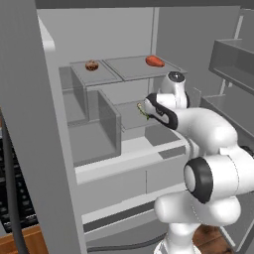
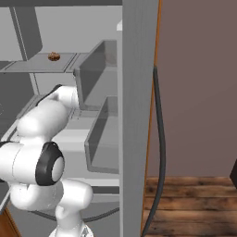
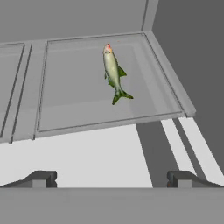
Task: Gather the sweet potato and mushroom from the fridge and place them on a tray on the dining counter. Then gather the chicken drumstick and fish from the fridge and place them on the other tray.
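Two dark fingertips (image 3: 43, 178) stand at the near edge of the hand view, far apart from each other: the pincer (image 3: 111, 179) is spread wide and holds nothing, touching nothing I can see. Beyond it lies one fish (image 3: 113, 72), silver-green with a reddish head, flat on a glass shelf (image 3: 65, 105) inside the open fridge (image 1: 30, 124). It lies lengthwise toward the back wall, nearer the shelf's right edge than its left, tail pointing at the front edge. The fingertips are well short of it, with the shelf's front lip and a pale ledge between.

From the left base view the white arm (image 1: 208, 149) reaches into the fridge at the middle shelf, and a sliver of the fish (image 1: 143, 111) shows just beside the wrist. On the upper shelf (image 1: 129, 69) sit two things, well apart: one orange-red sweet potato (image 1: 155, 61) near the right back corner, and one small round brown item (image 1: 92, 65) on the left panel, too small for me to say what it is. The same brown item (image 2: 54, 56) shows on the top shelf in the right base view.

Door bins (image 2: 99, 139), two of them stacked, hang on the open door (image 2: 134, 115) seen from the right. I count one fish, one sweet potato, one brown item.
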Controlling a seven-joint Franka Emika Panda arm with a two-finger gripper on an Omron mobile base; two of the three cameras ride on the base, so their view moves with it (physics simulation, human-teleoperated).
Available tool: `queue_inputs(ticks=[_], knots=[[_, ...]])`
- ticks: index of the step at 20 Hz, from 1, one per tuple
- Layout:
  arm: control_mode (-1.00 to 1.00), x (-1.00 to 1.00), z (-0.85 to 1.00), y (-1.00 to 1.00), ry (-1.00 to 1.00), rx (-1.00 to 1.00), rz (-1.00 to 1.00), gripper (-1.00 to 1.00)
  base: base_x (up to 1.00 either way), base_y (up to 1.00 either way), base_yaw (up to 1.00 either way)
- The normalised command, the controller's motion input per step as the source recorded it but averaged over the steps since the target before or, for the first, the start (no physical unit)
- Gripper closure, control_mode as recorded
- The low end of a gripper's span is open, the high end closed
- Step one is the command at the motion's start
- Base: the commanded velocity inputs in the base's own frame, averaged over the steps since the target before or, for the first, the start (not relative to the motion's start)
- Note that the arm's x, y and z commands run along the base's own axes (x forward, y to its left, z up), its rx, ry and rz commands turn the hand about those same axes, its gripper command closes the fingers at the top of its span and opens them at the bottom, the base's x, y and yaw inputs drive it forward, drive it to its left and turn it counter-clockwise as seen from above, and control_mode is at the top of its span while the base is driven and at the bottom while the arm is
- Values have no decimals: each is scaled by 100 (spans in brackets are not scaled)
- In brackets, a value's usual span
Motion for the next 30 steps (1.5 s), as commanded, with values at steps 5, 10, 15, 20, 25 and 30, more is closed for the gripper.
queue_inputs(ticks=[5, 10, 15, 20, 25, 30], knots=[[-100, 63, -26, 0, 8, -1, 0, -100, 0, 0, 0], [-100, 43, -32, 0, 6, -3, 0, -100, 0, 0, 0], [-100, 36, -35, 0, 2, -4, 0, -100, 0, 0, 0], [-100, 38, -30, 0, 0, -2, 0, -100, 0, 0, 0], [-100, 39, -26, 0, 0, 0, 0, -100, 0, 0, 0], [-100, 34, -11, 0, 0, 0, 0, -100, 0, 0, 0]])
